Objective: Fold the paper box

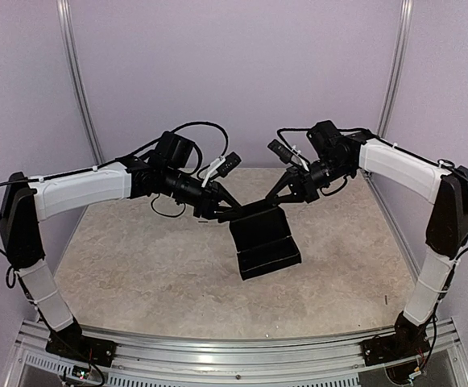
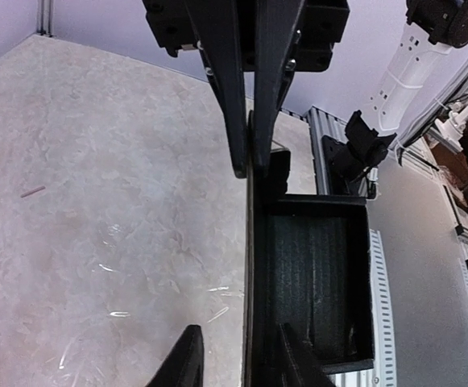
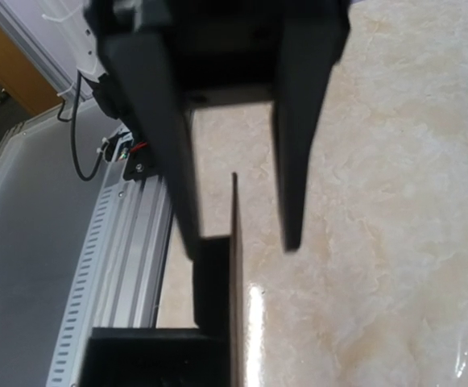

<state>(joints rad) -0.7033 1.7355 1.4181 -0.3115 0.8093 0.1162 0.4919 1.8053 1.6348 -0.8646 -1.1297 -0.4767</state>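
Observation:
The paper box [image 1: 266, 242] is a matte black open tray held above mid-table, with one tall side wall standing up. My right gripper [image 1: 278, 199] reaches in from the far right. In the left wrist view the right gripper [image 2: 250, 165] is shut on that wall's top edge. My left gripper [image 1: 227, 214] comes from the left and is open. Its fingertips [image 2: 192, 347] straddle the wall without pinching it, one outside and one inside the tray [image 2: 314, 274]. The right wrist view shows the wall [image 3: 235, 266] edge-on between the left gripper's [image 3: 242, 246] spread fingers; the right gripper's own fingers are out of sight there.
The marbled tabletop [image 1: 137, 258] lies below the box. An aluminium rail [image 1: 234, 355] runs along the near edge by the arm bases. A small pinkish scrap [image 2: 32, 192] lies on the table. Frame posts [image 1: 396, 72] stand at the back corners.

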